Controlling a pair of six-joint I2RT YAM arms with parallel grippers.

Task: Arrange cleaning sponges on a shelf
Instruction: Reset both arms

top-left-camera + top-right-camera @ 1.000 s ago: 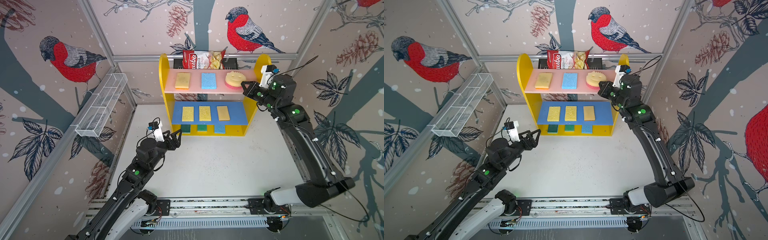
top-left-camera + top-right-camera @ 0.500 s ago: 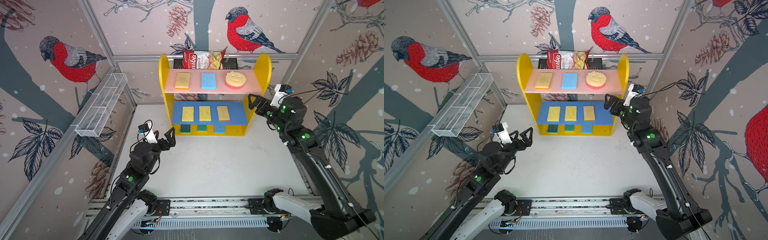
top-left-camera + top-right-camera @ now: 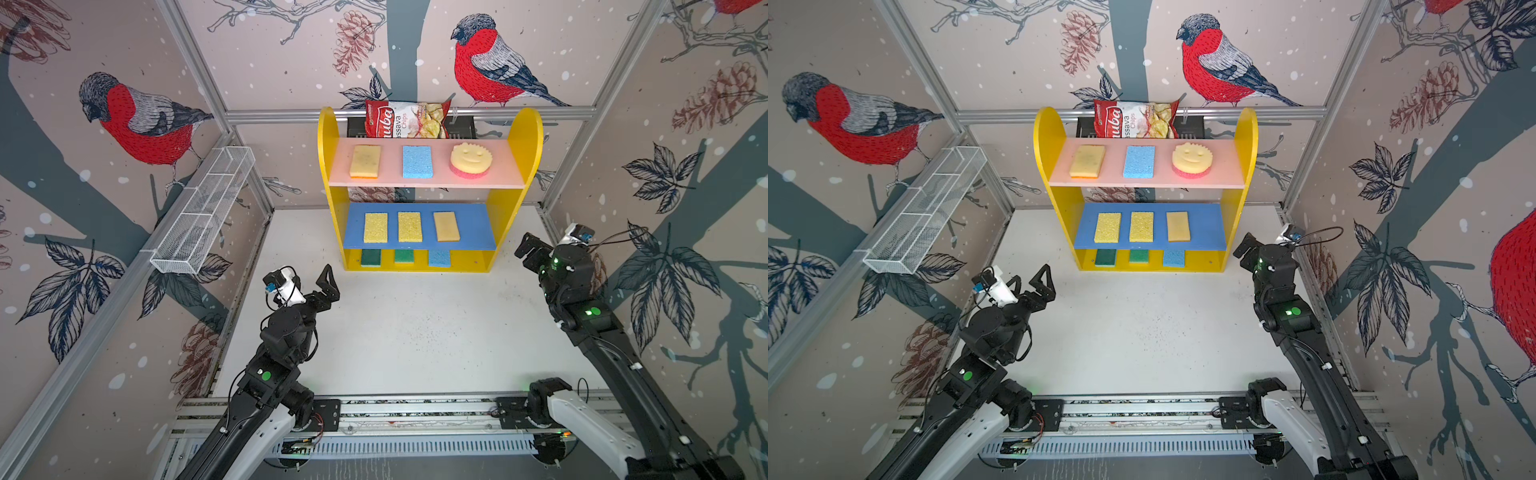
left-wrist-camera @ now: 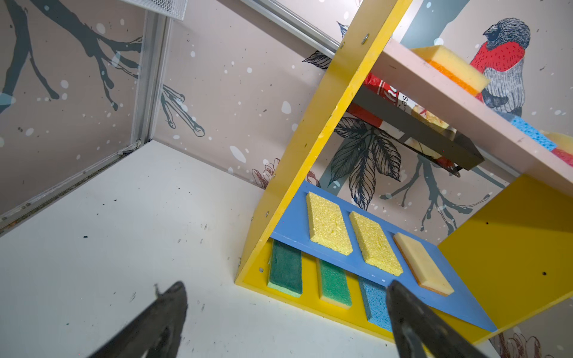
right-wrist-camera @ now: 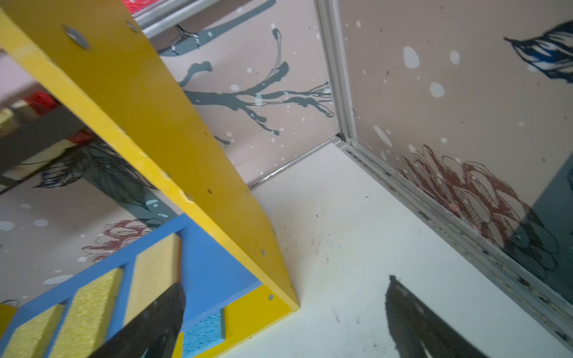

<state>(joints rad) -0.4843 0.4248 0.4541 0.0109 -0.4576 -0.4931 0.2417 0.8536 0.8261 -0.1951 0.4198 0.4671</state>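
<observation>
A second earlier the right end effector [image 3: 528, 251] had been up at the top board [image 3: 440, 178], nearly shut beside the smiley sponge [image 3: 471, 160]. It had since let go, spread its fingers wide and dropped back. It hung empty, well above the bench [image 3: 415, 332], just outside the side panel of the shelf [image 3: 519, 166], with the smiley sponge high ahead of it and well apart. The left end effector [image 3: 1029, 283] had also opened fully and backed away from the shelf's front corner. It held nothing, and the shelf stood ahead of it and to its right.

I judged the arranging finished. Nine sponges [image 3: 410, 226] lay in rows of three on the top board, the middle board [image 3: 478, 232] and the base [image 3: 469, 264]. None was on the bench and none was in either end effector, so both retreats looked like a final withdrawal.

In both top views the middle board covered most of the three base sponges, leaving only their front edges; the left wrist view showed more of them. The right wrist view was smeared and caught little beyond the side panel, part of the middle board and a few sponges. The tray [image 3: 461, 131] behind the shelf was mostly hidden by the chips bag [image 3: 405, 120] and the top board, so whatever lay behind the shelf could not be told.
</observation>
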